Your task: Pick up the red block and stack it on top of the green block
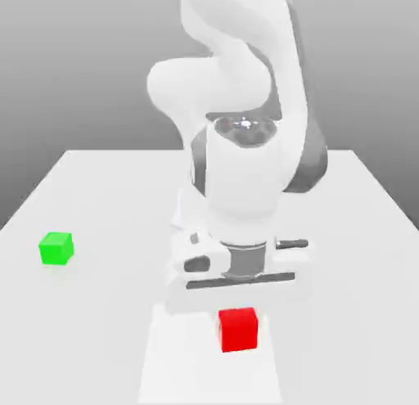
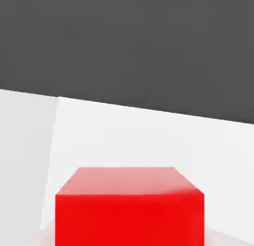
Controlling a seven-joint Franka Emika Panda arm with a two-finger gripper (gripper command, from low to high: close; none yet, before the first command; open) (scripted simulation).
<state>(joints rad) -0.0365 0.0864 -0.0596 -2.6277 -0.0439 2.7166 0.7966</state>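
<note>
The tool [image 1: 237, 301] sits above the red block [image 1: 238, 329]; its fingers hold the block.

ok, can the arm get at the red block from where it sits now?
Yes. The red block is already held between the fingers, off the table. The green block sits far off toward the exterior view's left.

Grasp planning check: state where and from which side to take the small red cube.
Take the small red cube from above, closing on two opposite vertical faces at mid-height. It is already held up off the white table with the fingers on two of its sides, in a top-down, squared grip.
</note>
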